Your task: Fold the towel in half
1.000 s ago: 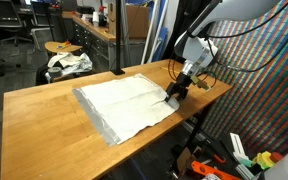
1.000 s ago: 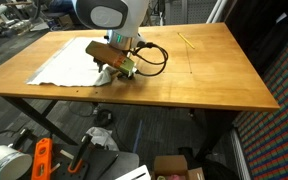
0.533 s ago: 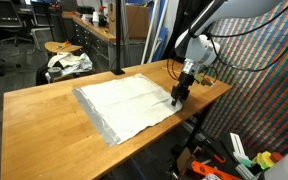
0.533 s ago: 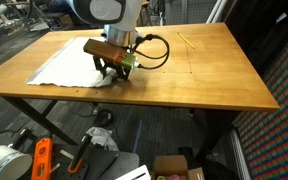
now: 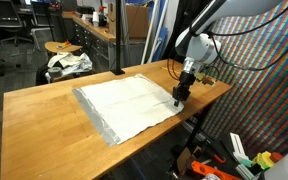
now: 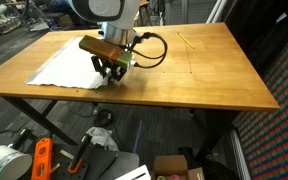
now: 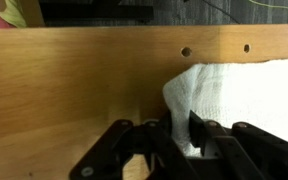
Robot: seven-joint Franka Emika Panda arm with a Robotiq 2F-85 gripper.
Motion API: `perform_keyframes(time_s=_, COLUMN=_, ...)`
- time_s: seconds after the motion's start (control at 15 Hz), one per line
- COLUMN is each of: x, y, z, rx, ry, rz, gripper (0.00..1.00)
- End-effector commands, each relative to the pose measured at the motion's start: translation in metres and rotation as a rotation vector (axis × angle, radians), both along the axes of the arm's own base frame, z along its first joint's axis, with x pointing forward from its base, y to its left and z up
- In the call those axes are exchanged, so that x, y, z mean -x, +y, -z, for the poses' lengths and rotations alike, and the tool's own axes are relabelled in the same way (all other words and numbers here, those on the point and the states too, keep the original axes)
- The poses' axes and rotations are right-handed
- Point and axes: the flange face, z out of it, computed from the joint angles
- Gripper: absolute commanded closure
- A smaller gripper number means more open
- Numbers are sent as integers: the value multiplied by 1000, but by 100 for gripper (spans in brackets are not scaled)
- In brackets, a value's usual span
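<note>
The towel (image 5: 129,103) lies spread flat on the wooden table (image 5: 44,120), off-white with a greyish hem along its near edge. In both exterior views my gripper (image 5: 179,97) points down at the towel's corner nearest the table edge. From the opposite side, the towel (image 6: 69,65) lies mainly to the left of the gripper (image 6: 108,75). In the wrist view the gripper (image 7: 179,135) is shut on a pinched-up fold of the towel (image 7: 244,95), which rises between the dark fingers.
A patterned cloth bundle (image 5: 69,63) sits on a stool beyond the table. A black pole (image 5: 119,40) stands behind the table. A thin yellow stick (image 6: 187,40) lies on the far tabletop. Two holes (image 7: 186,51) mark the wood near the corner.
The jaws have gone from open to shut on the towel's corner. The gripper has straightened to point down over that corner.
</note>
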Motion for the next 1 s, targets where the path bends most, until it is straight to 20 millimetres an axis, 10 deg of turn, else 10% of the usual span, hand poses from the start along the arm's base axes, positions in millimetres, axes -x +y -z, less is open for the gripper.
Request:
perform_keyframes(time_s=0.0, x=2, y=9, z=-29, rx=33, ry=-7, rz=65, gripper=97)
perform_keyframes(time_s=0.93, x=20, y=119, z=-98, rx=242, ry=-130, rz=-27, gripper=97)
